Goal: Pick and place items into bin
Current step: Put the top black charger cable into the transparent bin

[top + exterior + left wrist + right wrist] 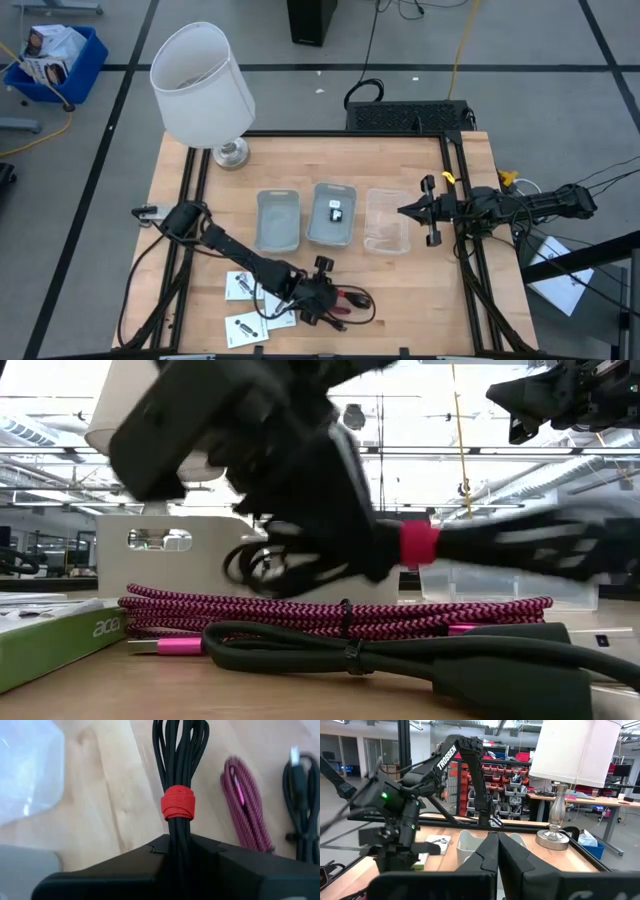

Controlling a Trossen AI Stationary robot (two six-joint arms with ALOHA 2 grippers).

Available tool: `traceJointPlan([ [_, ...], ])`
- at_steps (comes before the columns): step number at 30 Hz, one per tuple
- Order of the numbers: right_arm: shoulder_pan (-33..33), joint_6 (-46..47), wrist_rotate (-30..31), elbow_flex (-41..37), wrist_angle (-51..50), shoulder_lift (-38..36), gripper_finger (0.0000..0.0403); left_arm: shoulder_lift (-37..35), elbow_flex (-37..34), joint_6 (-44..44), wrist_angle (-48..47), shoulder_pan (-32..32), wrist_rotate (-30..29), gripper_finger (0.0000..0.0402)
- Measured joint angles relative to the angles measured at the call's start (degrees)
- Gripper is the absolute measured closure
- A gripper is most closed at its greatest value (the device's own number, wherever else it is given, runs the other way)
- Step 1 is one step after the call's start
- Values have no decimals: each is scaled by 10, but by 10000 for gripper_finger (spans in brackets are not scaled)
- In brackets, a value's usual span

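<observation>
Gripping a black cable bundle (178, 765) bound by a red strap (177, 806), the left gripper (318, 297) sat low in the centre of the high view, near the table's front edge. In the left wrist view its fingers (125, 870) were pinched on the bundle just below the strap, and the black strands ran up to the top of that frame. In the low view the same bundle (520, 545) stretched to the right at mid-height, clear of the wood.

Beneath it in the low view lay a pink braided cable (330, 612) and, lower in the frame, a dark cable (350, 650) cinched by a tie; both also showed at the right of the left wrist view. White square packets (240, 287) lay on the table to the left of the gripper in the high view, another (245, 329) nearer the bottom edge.

Three bins stood in a row at the middle of the high view: a grey one (278, 220), a second grey one (333, 213) with a small black-and-white item (337, 210) inside, and a clear one (387, 220) to the right.

The right gripper (408, 210) hovered at the clear bin's right side in the high view, its fingers pressed together. A white lamp (203, 85) stood at the upper left of the wooden table (440, 290).
</observation>
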Motion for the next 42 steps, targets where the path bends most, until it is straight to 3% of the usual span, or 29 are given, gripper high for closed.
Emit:
traceJointPlan([
  [12, 0, -17, 0, 0, 1, 1, 403, 0, 63, 36, -22, -3, -39, 358],
  [19, 0, -44, 0, 0, 12, 1, 403, 0, 96, 38, -39, 11, -1, 358],
  [32, 0, -49, 0, 0, 24, 1, 403, 1, 234, 159, -87, 110, 8, 358],
  [34, 0, -53, 11, 0, 24, -3, 403, 1, 242, 190, -114, 122, 3, 358],
  [39, 0, -51, 100, 0, 8, -44, 403, 2, 243, 246, -231, 146, -22, 358],
  [42, 0, -57, 106, 0, -29, -71, 403, 1, 243, 279, -242, 168, -25, 358],
])
